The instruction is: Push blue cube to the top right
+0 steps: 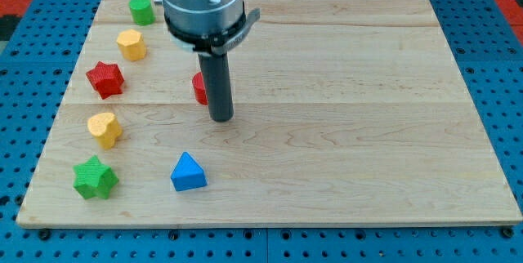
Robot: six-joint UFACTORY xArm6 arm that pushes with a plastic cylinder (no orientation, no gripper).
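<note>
A blue block (188, 172) with a triangular, wedge-like shape lies near the view's bottom, left of centre, on the wooden board (343, 108). No other blue block shows. My tip (221, 119) rests on the board above and slightly right of the blue block, with a clear gap between them. A red block (198, 87) sits just left of the rod, mostly hidden behind it.
Down the board's left side lie a green cylinder (141, 9), a yellow hexagon-like block (131, 44), a red star (105, 78), a yellow heart-like block (105, 128) and a green star (95, 178). A blue pegboard (498, 67) surrounds the board.
</note>
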